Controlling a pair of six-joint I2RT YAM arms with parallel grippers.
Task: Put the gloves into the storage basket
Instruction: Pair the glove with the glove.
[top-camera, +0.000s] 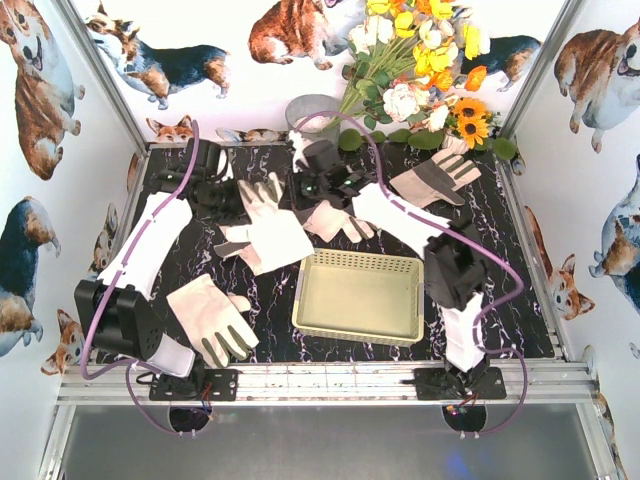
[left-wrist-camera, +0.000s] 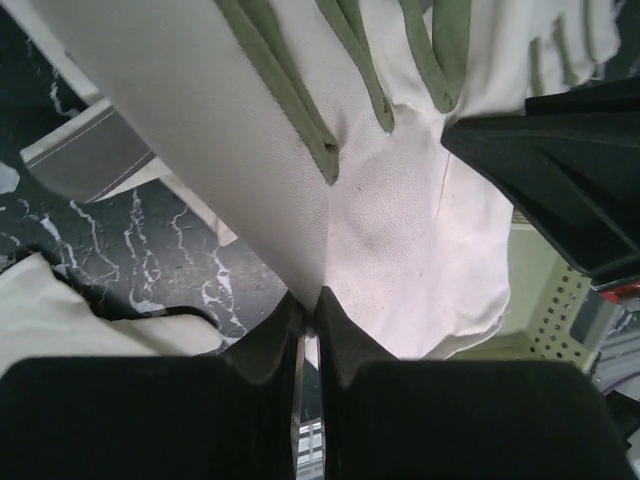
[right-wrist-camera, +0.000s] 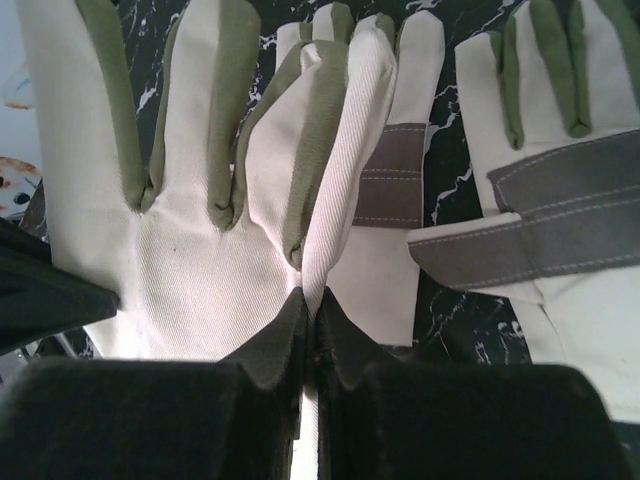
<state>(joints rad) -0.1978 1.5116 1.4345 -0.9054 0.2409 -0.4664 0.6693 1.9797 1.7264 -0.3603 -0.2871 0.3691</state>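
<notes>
Left tool (left-wrist-camera: 308, 306) is clamped hard on a fold of a white glove (left-wrist-camera: 400, 250), the cloth pinched right between its tips. The right tool (right-wrist-camera: 308, 300) is shut the same way on a ridge of white, olive-edged glove fabric. I can't say for sure it's the same glove, though each wrist view catches the other tool close by. Both are working just behind the storage basket (top-camera: 360, 332), towards its back-left corner. The basket sits on the black marbled desk (top-camera: 520, 330), and every glove in view lies outside it. One flat glove (top-camera: 210, 320) is just left of the basket, fingers pointing to the near edge. Another glove (top-camera: 435, 178) lies behind the basket's right end. Two grey-banded gloves (right-wrist-camera: 560, 220) lie on the desk beyond the right tool. Further behind the basket stand a grey bucket (top-camera: 310, 108) and a flower bunch (top-camera: 420, 60).
</notes>
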